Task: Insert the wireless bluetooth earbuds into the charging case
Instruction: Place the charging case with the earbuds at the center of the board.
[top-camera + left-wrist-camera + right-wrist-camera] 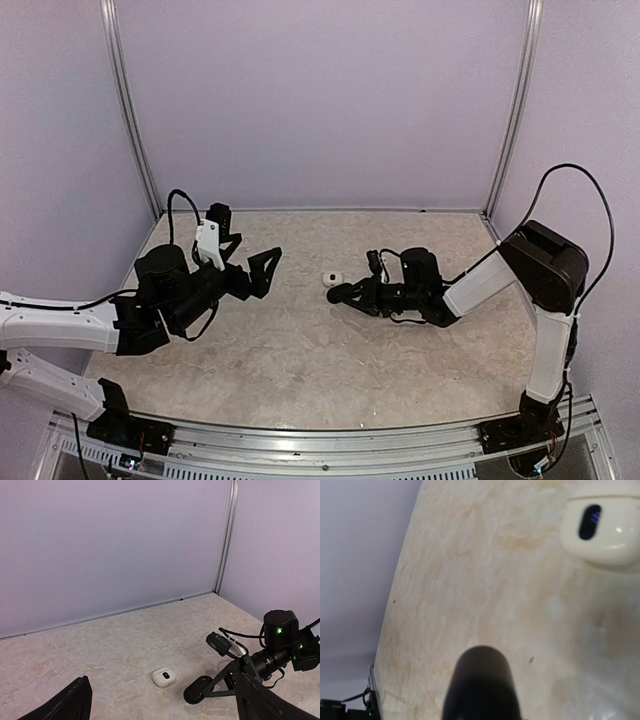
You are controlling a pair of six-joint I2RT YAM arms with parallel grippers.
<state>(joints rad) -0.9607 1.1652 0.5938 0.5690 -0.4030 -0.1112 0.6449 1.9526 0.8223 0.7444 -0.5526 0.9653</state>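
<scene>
A small white charging case [332,277] lies on the marbled tabletop, lid down, with a dark oval window on top [163,676]. It fills the upper right corner of the right wrist view [602,527]. My right gripper [338,293] rests low, just in front of the case and apart from it. Its black fingertips read as one rounded tip [482,680], nearly closed, also seen from the left wrist [197,690]. The earbuds are hidden. My left gripper [245,252] hovers well to the left, open wide, with nothing between its fingers [75,705].
Lilac walls close the table [300,340] at the back and sides, with aluminium posts [510,110] in the back corners. The right arm's cable [590,200] loops above its elbow. A metal rail [330,445] runs along the near edge.
</scene>
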